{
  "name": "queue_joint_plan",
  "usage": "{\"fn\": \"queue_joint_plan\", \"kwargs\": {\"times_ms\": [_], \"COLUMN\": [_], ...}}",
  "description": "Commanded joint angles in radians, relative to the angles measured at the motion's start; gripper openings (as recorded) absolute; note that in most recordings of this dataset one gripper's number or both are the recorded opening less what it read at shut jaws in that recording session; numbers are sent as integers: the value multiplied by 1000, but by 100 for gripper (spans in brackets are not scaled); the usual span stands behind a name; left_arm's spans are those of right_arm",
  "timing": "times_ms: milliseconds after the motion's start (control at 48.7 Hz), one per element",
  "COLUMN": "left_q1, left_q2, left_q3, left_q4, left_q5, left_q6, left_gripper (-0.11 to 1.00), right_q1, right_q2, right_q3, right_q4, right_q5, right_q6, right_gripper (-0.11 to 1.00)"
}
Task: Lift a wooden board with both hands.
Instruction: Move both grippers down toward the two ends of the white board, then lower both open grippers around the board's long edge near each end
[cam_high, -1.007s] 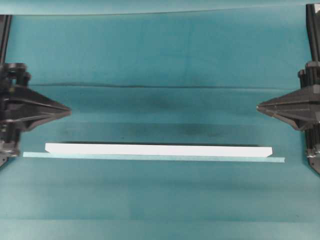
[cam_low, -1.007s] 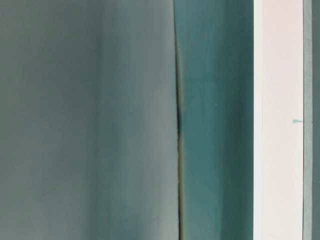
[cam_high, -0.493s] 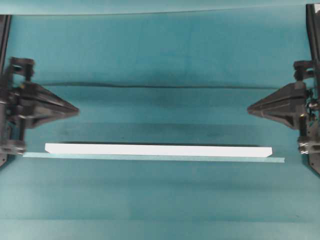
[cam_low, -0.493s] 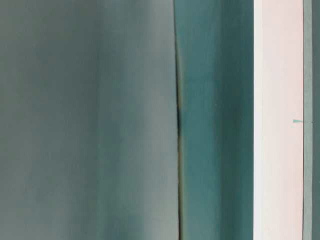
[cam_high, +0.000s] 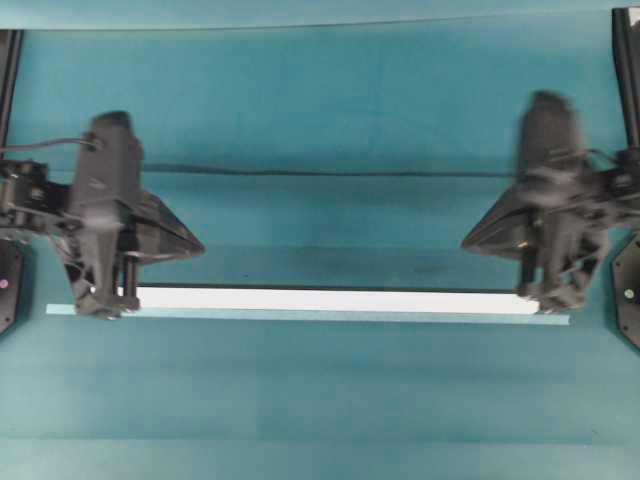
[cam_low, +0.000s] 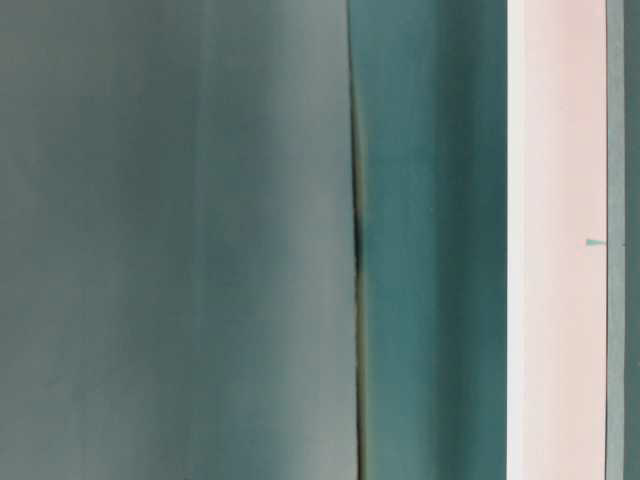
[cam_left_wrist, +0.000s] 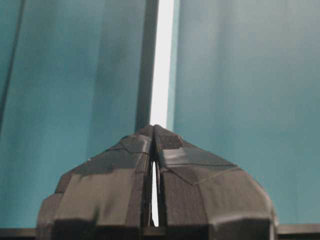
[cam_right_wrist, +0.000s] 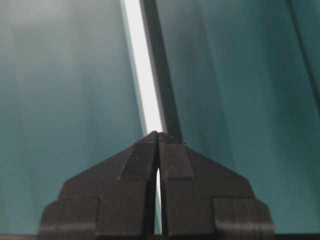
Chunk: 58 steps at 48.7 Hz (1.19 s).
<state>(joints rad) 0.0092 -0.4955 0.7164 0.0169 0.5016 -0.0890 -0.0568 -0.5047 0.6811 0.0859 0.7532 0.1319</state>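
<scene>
Even, soft light falls on the teal desk (cam_high: 330, 400) in the overhead view, with no glare on the cloth. The wooden board (cam_high: 330, 299) is overexposed to a flat white, its grain lost, and it throws a thin dark shadow along its 12 o'clock edge. Both arms are smeared by motion blur, the one at 3 o'clock worst. The table-level view is partly sharp: vertical bands, soft and dull grey-green toward 9 o'clock, a washed-out pinkish band toward 3 o'clock. Both wrist views are dimmer; the left tool (cam_left_wrist: 153, 131) and right tool (cam_right_wrist: 158, 136) show as dark shapes, and the board glares white beyond them with blurred edges.
</scene>
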Motion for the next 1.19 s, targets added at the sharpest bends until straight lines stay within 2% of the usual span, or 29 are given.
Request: {"fn": "queue_joint_plan", "kwargs": {"times_ms": [0, 82, 267, 370, 555, 699, 781, 884, 1007, 1089, 1171], "left_q1": [-5, -2, 0, 2, 5, 6, 14, 20, 14, 5, -6], "left_q2": [26, 61, 137, 176, 193, 193, 195, 195, 212, 236, 262], "left_q3": [-55, -84, -150, -158, -152, -149, -144, -137, -118, -107, -101], "left_q4": [3, 3, 3, 3, 3, 3, 3, 3, 3, 5, 6], "left_q5": [28, 69, 152, 204, 215, 218, 221, 230, 242, 259, 258], "left_q6": [5, 11, 18, 26, 37, 43, 35, 34, 37, 43, 46], "left_gripper": [-1, -1, -1, -1, -1, -1, 2, 20, 56, 80, 96], "right_q1": [8, 11, 26, 25, 25, 25, 25, 25, 37, 44, 44], "right_q2": [80, 140, 213, 238, 276, 296, 302, 310, 318, 324, 333], "right_q3": [-60, -89, -95, -103, -117, -123, -124, -123, -120, -120, -121], "right_q4": [-3, -11, -14, -17, -23, -21, -21, -21, -35, -46, -46], "right_q5": [80, 117, 71, 69, 98, 123, 120, 110, 92, 83, 78], "right_q6": [-6, -21, -58, -66, -74, -75, -81, -92, -110, -121, -123], "right_gripper": [0, 0, 0, 0, 2, 8, 20, 51, 84, 94, 95]}}
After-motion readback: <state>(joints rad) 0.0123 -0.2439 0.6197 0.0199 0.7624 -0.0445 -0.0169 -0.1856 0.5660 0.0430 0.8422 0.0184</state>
